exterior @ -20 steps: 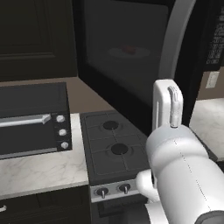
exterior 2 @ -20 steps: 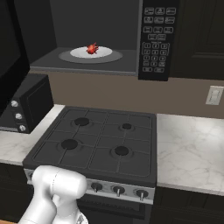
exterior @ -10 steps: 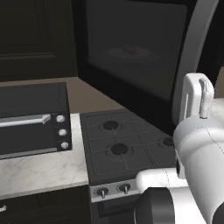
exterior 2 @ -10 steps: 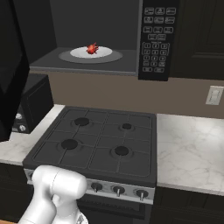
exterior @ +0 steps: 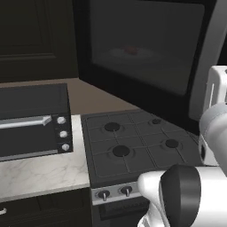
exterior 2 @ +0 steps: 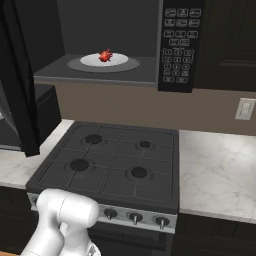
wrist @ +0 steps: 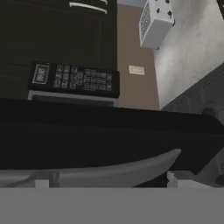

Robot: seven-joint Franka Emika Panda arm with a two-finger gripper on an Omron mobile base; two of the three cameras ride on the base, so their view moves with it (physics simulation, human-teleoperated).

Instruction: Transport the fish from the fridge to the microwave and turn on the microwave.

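Note:
The small red-orange fish lies on a white plate inside the open microwave, above the stove. Its keypad is at the right of the cavity. The microwave's black door stands swung out at the left. In the left base view the fish shows dimly through the door glass, and the grey handle runs down the door's right side. In the hand view my gripper is open, right at the door's edge, with the curved grey handle just ahead and the keypad beyond. The fridge is out of view.
A black stove with four burners and front knobs sits below the microwave. A black toaster oven stands on the marble counter to its left. Marble counter and a wall socket lie to the right. A white dotted box stands on that counter.
The microwave door has swung further in toward the cavity, and my arm has moved right with it in the left base view. The fish stays on its plate.

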